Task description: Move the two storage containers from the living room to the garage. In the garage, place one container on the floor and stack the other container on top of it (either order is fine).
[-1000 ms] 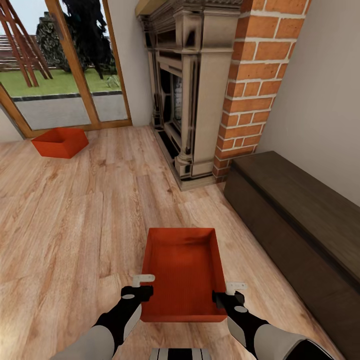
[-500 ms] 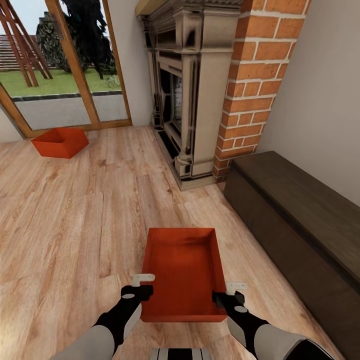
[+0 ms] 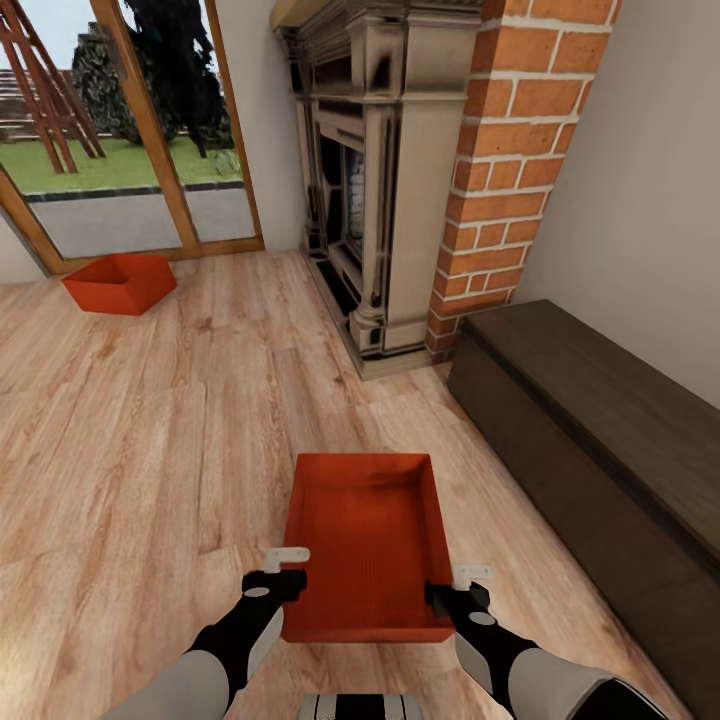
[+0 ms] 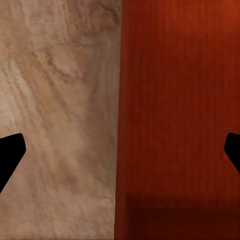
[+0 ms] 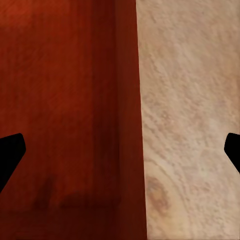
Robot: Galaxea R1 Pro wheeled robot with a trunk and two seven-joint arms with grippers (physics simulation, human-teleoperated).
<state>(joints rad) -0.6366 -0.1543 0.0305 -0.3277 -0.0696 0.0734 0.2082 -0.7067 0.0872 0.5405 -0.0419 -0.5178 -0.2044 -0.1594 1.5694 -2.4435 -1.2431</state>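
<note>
Bin (image 3: 365, 545) between left gripper (image 3: 287, 562), right gripper (image 3: 470, 580) | both spread astride side walls | contact unclear | second bin (image 3: 120, 283) by glass doors (image 3: 130, 130)

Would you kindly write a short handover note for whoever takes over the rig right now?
Left claw: open, straddling the near bin's left wall.
Right claw: open, straddling its right wall.
Near bin: on the wood floor in front of the robot, not lifted.
Second bin: on the floor by the glass doors.
Done: claws lined up.
Left: close both, lift, carry to the garage, set down, fetch the second bin and stack it.
</note>
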